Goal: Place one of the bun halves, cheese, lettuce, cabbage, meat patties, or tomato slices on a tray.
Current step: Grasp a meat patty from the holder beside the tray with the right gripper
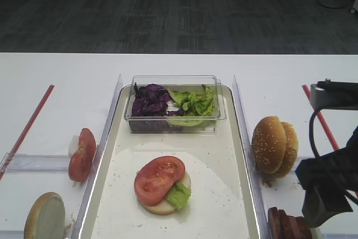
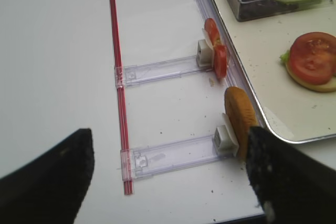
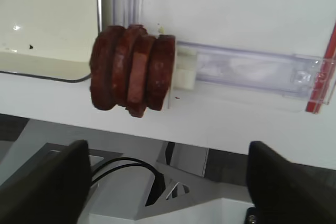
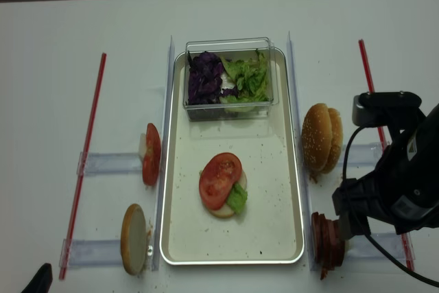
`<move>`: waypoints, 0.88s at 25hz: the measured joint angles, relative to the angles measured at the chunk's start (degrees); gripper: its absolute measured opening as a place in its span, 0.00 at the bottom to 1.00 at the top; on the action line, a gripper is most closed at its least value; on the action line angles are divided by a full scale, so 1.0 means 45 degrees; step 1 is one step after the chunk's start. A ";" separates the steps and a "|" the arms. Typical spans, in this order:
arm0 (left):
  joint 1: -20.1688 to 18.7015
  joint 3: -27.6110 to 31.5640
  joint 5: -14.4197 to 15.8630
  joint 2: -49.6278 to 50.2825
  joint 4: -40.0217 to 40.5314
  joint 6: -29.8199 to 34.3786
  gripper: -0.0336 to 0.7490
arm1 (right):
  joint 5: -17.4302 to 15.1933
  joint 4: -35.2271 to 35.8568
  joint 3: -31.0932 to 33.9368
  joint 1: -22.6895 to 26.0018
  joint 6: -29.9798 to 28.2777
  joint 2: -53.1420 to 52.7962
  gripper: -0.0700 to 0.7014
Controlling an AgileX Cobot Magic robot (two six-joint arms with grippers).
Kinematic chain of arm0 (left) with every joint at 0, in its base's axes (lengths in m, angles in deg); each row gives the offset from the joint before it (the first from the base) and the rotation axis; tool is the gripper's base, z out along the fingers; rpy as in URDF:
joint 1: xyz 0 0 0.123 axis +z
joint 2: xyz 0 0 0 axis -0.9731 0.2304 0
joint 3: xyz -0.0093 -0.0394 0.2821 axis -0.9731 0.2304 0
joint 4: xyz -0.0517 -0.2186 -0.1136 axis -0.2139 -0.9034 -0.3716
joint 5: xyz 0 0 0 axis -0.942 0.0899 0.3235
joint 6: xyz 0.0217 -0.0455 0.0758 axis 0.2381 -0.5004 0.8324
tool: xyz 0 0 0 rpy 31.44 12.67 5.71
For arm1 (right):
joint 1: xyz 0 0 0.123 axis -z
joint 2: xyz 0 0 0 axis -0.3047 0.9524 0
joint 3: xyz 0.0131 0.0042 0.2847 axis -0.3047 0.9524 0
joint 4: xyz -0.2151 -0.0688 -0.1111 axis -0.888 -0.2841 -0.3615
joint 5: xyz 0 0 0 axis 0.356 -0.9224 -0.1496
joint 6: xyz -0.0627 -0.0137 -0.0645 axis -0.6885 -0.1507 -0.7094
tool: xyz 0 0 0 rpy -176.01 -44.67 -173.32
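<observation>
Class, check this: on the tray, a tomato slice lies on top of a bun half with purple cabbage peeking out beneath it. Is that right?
Not quite. The leaf under the tomato slice on the tray is green lettuce, not cabbage; the exterior high view shows it. The purple cabbage is in the clear box.

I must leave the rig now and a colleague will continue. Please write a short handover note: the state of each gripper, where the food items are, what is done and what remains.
Right gripper: open, holding nothing, just short of the meat patties standing on edge right of the tray.
Left gripper: open, empty, near the lone bun half and the tomato slices left of the tray.
On the tray: stack of bun base, lettuce and tomato; clear box with cabbage and more lettuce.
Two more bun halves wait on the right.
Left: probably a patty onto the stack, then a top bun.
</observation>
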 joint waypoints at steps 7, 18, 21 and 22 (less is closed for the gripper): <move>0.0000 0.0000 0.0000 0.0000 0.0000 0.0000 0.74 | 0.0165 -0.0057 0.0000 -0.1923 0.1455 0.0000 0.88; 0.0000 0.0000 0.0000 0.0000 0.0000 0.0000 0.74 | 0.0583 -0.0295 0.0000 -0.4492 0.3156 0.0000 0.88; 0.0000 0.0000 0.0000 0.0000 0.0000 0.0000 0.74 | 0.0588 -0.0301 0.0000 -0.5004 0.3420 0.0000 0.88; 0.0000 0.0000 0.0000 0.0000 0.0000 0.0000 0.74 | 0.0588 -0.0351 0.0000 -0.5120 0.3524 0.0000 0.88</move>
